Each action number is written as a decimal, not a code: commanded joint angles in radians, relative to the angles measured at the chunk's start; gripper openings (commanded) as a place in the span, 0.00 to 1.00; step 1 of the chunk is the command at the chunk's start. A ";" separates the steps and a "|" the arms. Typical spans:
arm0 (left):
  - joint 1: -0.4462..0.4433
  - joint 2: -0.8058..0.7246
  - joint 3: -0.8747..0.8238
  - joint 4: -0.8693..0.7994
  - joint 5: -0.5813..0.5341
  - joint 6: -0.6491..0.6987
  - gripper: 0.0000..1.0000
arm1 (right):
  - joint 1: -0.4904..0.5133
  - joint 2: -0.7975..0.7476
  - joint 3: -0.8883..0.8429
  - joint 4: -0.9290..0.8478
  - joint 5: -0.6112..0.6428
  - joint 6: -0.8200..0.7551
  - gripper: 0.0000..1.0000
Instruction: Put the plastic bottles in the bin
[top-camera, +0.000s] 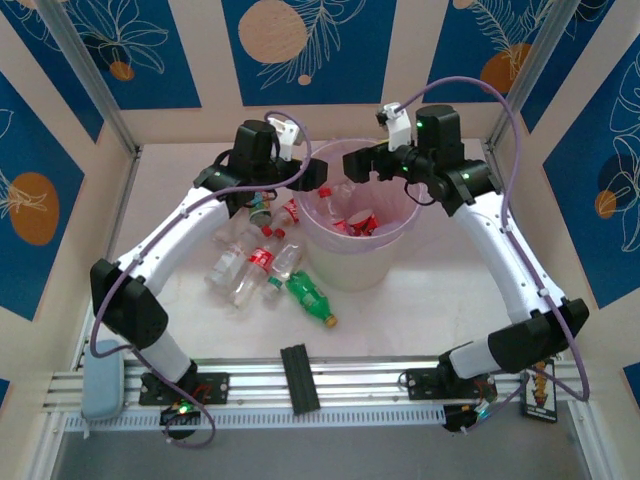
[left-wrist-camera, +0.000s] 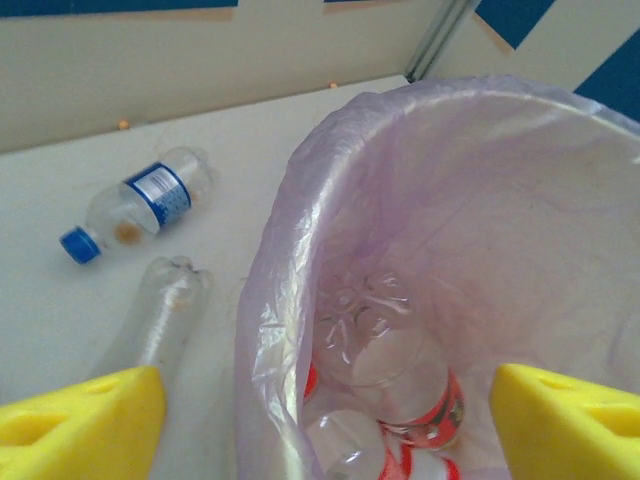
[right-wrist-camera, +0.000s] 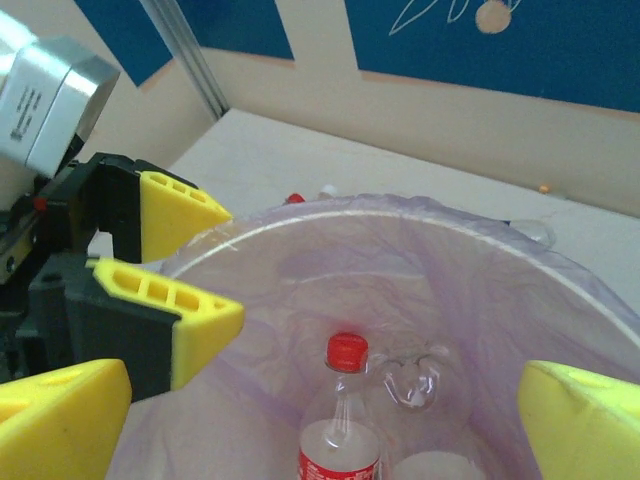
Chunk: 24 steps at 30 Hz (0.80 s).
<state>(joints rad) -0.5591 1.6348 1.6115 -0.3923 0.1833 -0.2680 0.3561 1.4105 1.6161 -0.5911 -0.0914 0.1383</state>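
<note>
While several bottles lie loose on the counter, the task is, I judge, about half done. The bin stands in the middle, lined with a lilac bag, and some red-label bottles lie already inside it. A heap of clear bottles lies just left of the bin, with a green bottle at its near edge. A blue-label bottle lies on the far side of the bin.

Both claws hang over the bin's mouth, near each other. The left claw is spread wide with nothing between its fingers, and the right claw is also wide and empty.

For the next pick, the left claw should first rise clear of the bag's edge. Then it can go to a bottle at the outside of the heap and close gently across the middle of its body, because thin round plastic can roll or squash.
</note>
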 joint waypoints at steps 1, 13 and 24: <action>-0.006 -0.098 0.030 -0.037 -0.027 0.053 0.95 | -0.030 -0.043 -0.036 0.002 -0.049 0.083 0.99; 0.431 -0.250 -0.242 -0.103 -0.001 0.000 0.98 | -0.128 -0.089 -0.123 -0.014 -0.091 0.147 0.99; 0.499 0.071 -0.361 -0.061 -0.033 0.017 0.96 | -0.152 -0.131 -0.142 -0.059 -0.073 0.132 0.99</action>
<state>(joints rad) -0.0628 1.6947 1.2484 -0.4721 0.1589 -0.2596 0.2127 1.2961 1.4845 -0.6247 -0.1505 0.2714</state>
